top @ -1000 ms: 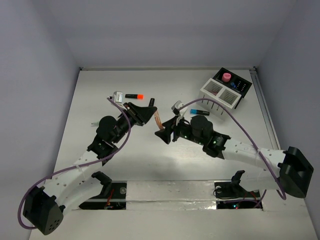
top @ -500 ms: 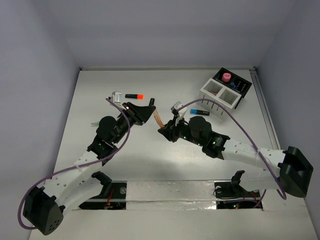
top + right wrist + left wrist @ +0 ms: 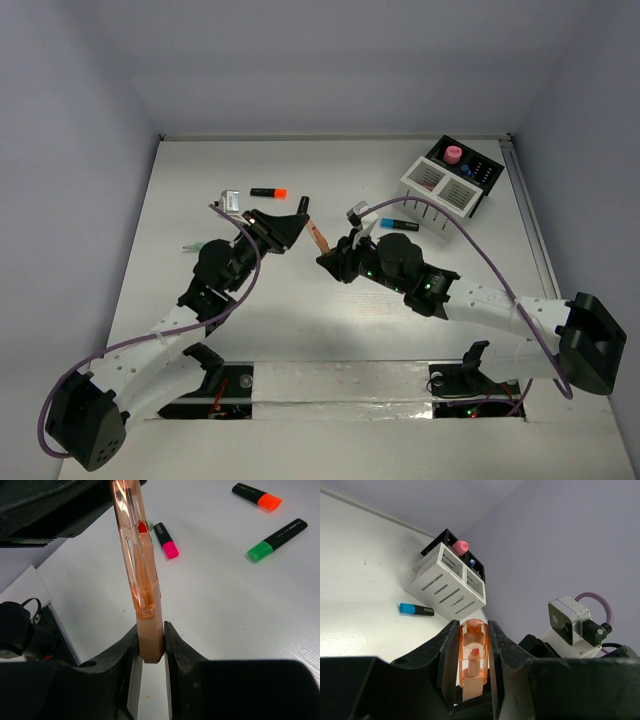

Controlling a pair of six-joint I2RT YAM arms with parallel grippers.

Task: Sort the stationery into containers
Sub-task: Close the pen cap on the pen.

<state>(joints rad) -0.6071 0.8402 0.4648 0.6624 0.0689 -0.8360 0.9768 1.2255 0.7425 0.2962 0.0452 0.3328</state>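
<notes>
Your right claw [image 3: 150, 640] clamps the translucent orange plastic pen [image 3: 318, 238] at frame centre; your left claw [image 3: 471, 645] grips its other end, likely a handover toward the white slatted box [image 3: 437, 183], upper right.

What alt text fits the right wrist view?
The right gripper is clamped on the lower end of a translucent orange pen that runs up the frame into the left gripper at upper left. Beyond it on the white table lie a pink-capped highlighter, a green-capped highlighter and an orange-capped highlighter.
</notes>
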